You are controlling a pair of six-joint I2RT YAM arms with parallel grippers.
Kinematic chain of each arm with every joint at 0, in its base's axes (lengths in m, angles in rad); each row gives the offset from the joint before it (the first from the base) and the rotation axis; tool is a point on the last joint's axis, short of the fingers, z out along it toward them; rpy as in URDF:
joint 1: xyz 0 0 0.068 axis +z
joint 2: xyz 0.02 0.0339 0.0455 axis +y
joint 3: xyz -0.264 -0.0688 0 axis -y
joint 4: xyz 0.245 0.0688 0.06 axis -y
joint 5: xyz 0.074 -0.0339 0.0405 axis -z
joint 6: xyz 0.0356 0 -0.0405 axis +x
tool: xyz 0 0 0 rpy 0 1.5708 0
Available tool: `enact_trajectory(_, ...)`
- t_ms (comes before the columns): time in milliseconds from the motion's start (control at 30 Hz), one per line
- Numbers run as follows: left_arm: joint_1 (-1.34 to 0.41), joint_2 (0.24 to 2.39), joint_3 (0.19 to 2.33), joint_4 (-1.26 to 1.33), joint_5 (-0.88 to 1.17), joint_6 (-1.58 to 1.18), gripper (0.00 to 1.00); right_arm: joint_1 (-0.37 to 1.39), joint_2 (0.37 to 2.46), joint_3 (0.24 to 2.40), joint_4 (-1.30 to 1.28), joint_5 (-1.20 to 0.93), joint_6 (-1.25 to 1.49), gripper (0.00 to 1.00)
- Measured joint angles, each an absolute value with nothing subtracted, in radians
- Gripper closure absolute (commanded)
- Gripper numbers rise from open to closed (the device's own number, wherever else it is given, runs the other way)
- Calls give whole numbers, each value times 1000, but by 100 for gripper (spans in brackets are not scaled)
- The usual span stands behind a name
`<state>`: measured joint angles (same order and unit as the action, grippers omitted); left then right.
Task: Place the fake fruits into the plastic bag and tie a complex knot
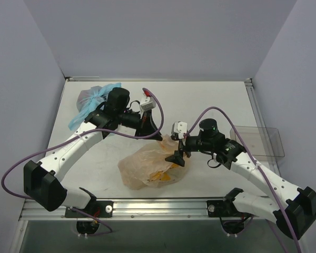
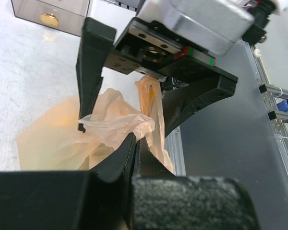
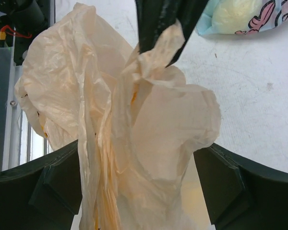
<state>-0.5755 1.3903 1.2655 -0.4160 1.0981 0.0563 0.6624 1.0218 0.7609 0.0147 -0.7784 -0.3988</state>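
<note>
The peach-orange plastic bag (image 1: 142,167) lies on the table between the arms, with its top pulled up. Yellow and orange fruit shapes (image 1: 160,176) show dimly through its wall. My left gripper (image 1: 159,136) is shut on a bunched strip of the bag's top plastic (image 2: 143,125), and its closed fingers also show in the right wrist view (image 3: 156,24). My right gripper (image 1: 177,158) is open and straddles the raised plastic (image 3: 149,124), with one finger (image 3: 57,184) on each side. No tied knot is in view.
A clear bag with light-blue tied handles (image 1: 95,100) lies at the back left and also shows in the right wrist view (image 3: 240,14). A clear plastic box (image 1: 259,141) stands at the right edge. The table's metal front rail (image 1: 163,206) runs just below the bag.
</note>
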Motion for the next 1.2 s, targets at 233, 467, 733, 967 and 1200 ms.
enact_trajectory(233, -575, 1378, 1266, -430, 1137, 78, 100, 654, 1063, 761, 66, -766, -361, 17)
enact_trajectory(467, -567, 1356, 1296, -478, 1144, 110, 100, 641, 1087, 748, 89, -766, -338, 64)
enact_trajectory(733, -601, 1259, 1319, -562, 1052, 181, 100, 636, 1096, 772, 119, -727, -141, 100)
enact_trajectory(967, -784, 1116, 1201, -614, 770, 292, 100, 636, 1086, 808, 91, -707, 261, 100)
enact_trajectory(1200, -930, 1100, 1059, -592, 484, 426, 100, 636, 1084, 773, 57, -715, 579, 100)
